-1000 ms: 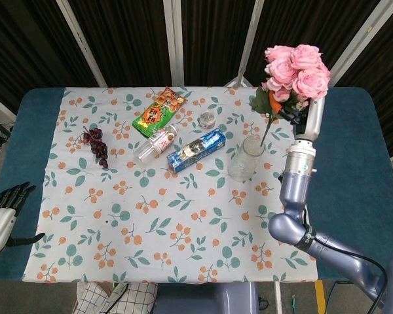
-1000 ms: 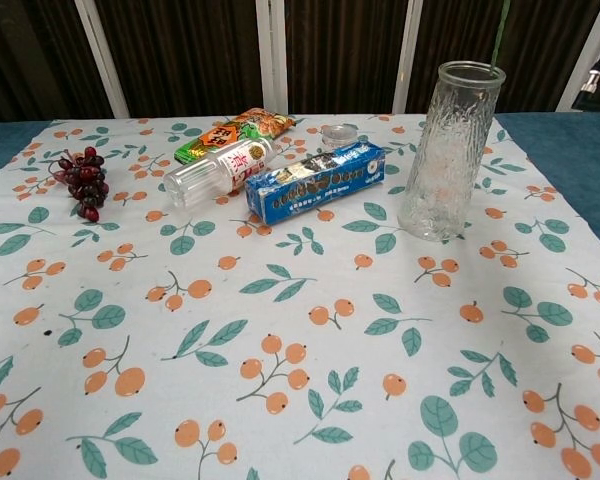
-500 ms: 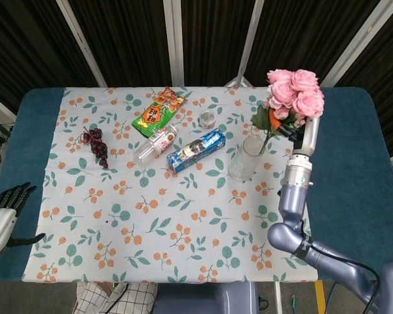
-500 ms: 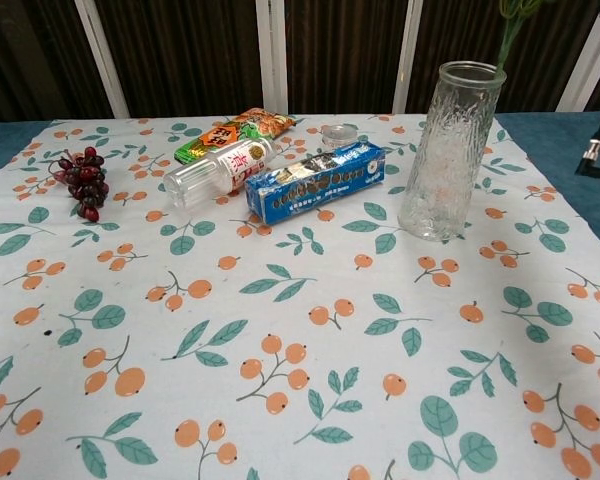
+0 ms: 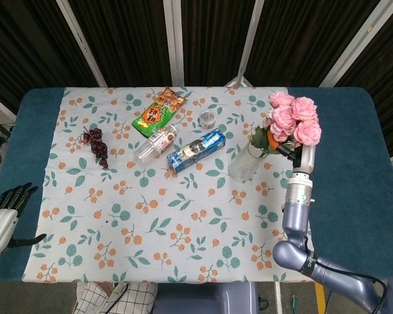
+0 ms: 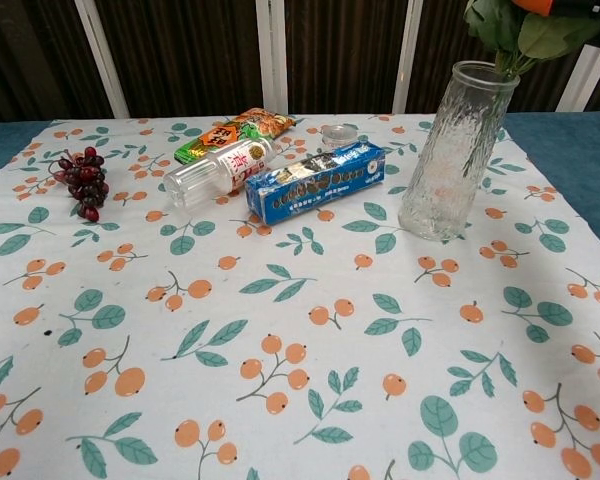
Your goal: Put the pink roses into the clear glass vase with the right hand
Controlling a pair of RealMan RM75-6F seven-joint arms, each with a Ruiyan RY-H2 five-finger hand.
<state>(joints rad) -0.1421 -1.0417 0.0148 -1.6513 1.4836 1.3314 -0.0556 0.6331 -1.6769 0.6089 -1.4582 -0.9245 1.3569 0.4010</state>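
Note:
The pink roses (image 5: 292,120) hang low over the clear glass vase (image 5: 245,163), their stems inside its mouth. My right hand (image 5: 287,148) grips the bunch just under the blooms and is mostly hidden by them. In the chest view the vase (image 6: 450,150) leans to the right, and the green leaves (image 6: 520,28) sit at its rim. The blooms are cut off above that frame. My left hand (image 5: 4,214) hovers above the table's left edge, fingers apart and holding nothing.
On the flowered cloth lie a clear bottle (image 5: 154,144), a blue biscuit box (image 5: 196,150), a green snack bag (image 5: 158,110), a small round jar (image 5: 207,119) and dark grapes (image 5: 95,145). The box lies just left of the vase.
My right hand has come down and toward me with the roses. Their stems have slid deeper into the vase, which now leans to the right.

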